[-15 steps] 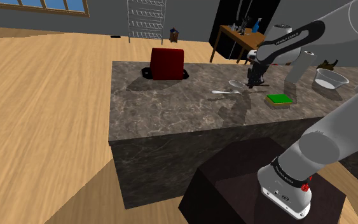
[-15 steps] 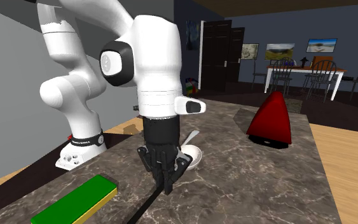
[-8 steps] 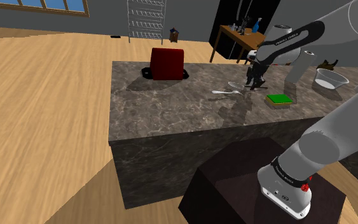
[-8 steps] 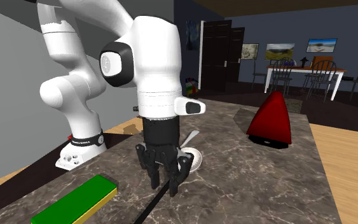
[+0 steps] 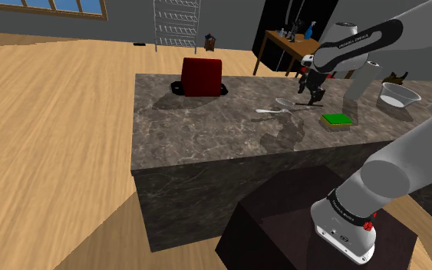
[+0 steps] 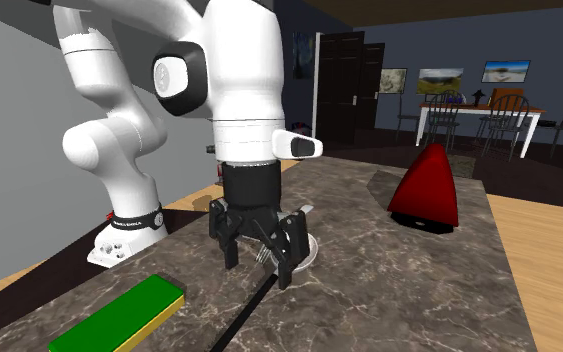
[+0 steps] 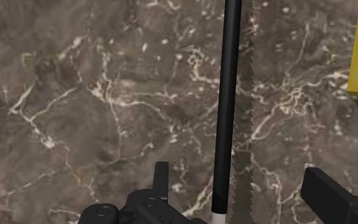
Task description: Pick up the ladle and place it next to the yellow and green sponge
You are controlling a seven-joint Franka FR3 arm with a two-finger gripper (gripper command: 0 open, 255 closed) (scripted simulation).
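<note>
A: Left to right in the shoulder view, quick. What do we log first on the dark marble-patterned counter [image 5: 206, 130]?
B: We log a dark red, round-topped block on a black base [image 5: 201, 77], toward the counter's far edge.
A: Then the task thing?
B: Yes, the ladle with a pale bowl and thin black handle [image 7: 227, 108]. We see it lying flat on the counter, its pale end [image 5: 284, 101] at about nine o'clock of the all-black two-finger gripper [image 5: 311, 95].
A: Gripper state?
B: Released. In the second exterior view we see the gripper [image 6: 259, 258] spread wide, straddling the ladle. In the wrist view the handle runs between the fingers [image 7: 161, 181] and touches neither. Nothing is grasped.
A: Sponge?
B: We mark the flat rectangular sponge, green on top with yellow sides [image 5: 336, 119], at four o'clock of the gripper, apart from the ladle. In the second exterior view it lies at eight o'clock.
A: Last one?
B: A shallow grey bowl [image 5: 400, 94] at three o'clock of the gripper, near the counter's end.
</note>
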